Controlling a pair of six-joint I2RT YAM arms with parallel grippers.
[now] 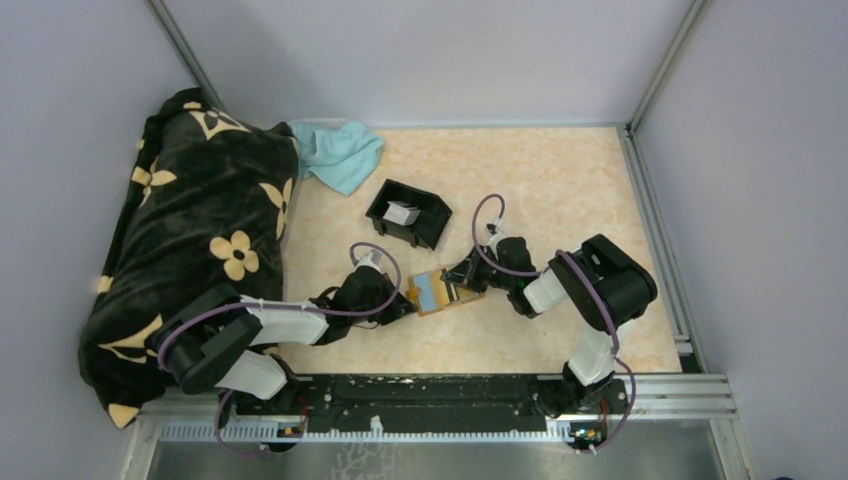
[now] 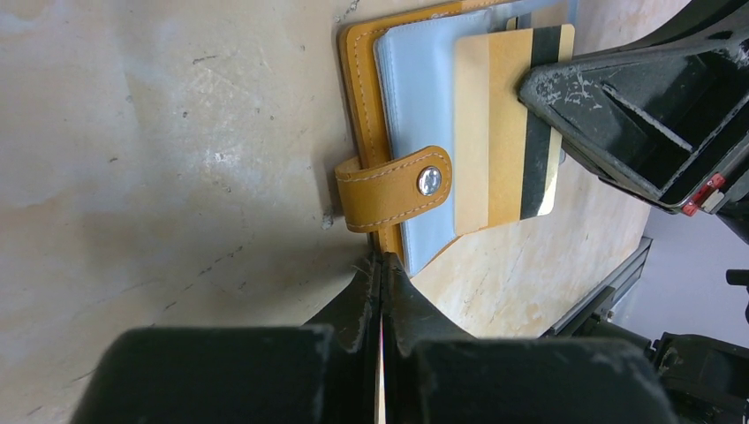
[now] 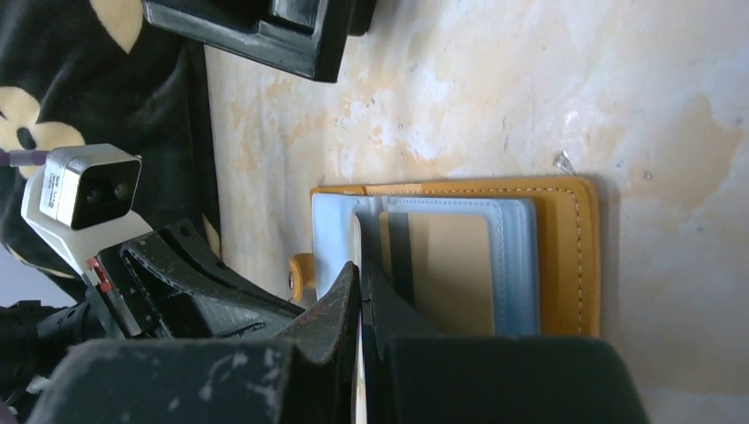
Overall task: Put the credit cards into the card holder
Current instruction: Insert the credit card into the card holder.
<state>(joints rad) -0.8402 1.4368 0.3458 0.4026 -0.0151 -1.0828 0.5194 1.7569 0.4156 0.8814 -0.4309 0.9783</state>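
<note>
The card holder (image 2: 358, 97) lies open on the bench (image 2: 177, 132), 1 credit card (image 2: 495, 132) held over it. The left end effector (image 2: 382, 258) and right end effector (image 3: 362, 269) are closed. Card looks stiff, slick; push its short edge.

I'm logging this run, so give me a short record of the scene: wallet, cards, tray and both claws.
wallet: orange, open, lying flat between the two claws
gold card: black stripe, held by the right claw over the wallet's inside, mostly showing
tray: black, beyond the wallet, a pale card inside
left claw: shut, tips at the wallet's edge
right claw: shut, tips at the gold card's edge, holding it
</note>
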